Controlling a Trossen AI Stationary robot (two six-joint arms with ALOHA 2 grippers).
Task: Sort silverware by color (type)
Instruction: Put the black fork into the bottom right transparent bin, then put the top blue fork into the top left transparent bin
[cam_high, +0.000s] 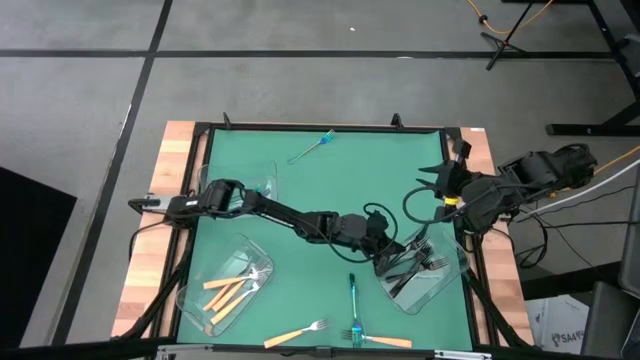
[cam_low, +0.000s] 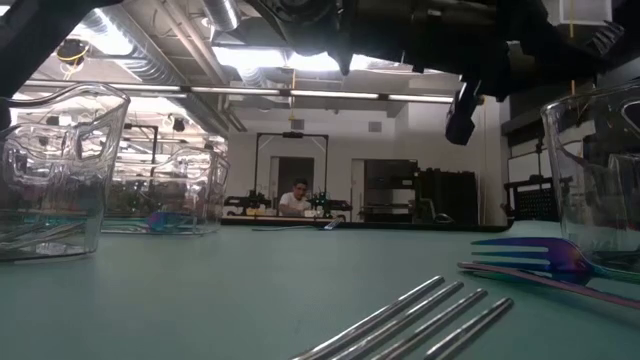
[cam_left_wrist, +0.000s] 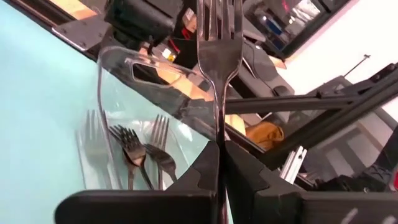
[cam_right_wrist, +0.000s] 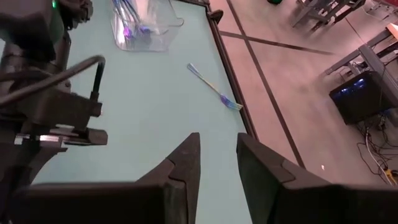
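Observation:
My left gripper (cam_high: 388, 262) reaches across the green mat to the clear tray (cam_high: 440, 292) at the near right and is shut on a dark grey fork (cam_left_wrist: 217, 43). Three more dark forks (cam_left_wrist: 134, 152) lie in that tray. A clear tray (cam_high: 196, 300) at the near left holds orange forks (cam_high: 232, 292). Loose on the mat lie a blue fork (cam_high: 312, 147) at the far side, a blue-teal fork (cam_high: 353, 300) and two orange forks (cam_high: 295, 335) (cam_high: 385, 340) near the front edge. My right gripper (cam_right_wrist: 217, 155) hangs open over the far right. My left gripper pinches the dark fork's handle (cam_left_wrist: 218, 127) between its two fingers. The fork lies along the fingers and sticks out ahead of them, tines (cam_left_wrist: 217, 18) foremost. The fingers come nearly level from the table's left. The fork is lifted clear, over the right tray.
A third clear tray (cam_high: 262, 180) stands at the far left and holds blue forks (cam_right_wrist: 134, 22). The mat's middle is bare. A wooden border (cam_high: 150, 250) frames the mat. In the low view a person (cam_low: 297, 197) shows far off in the room behind.

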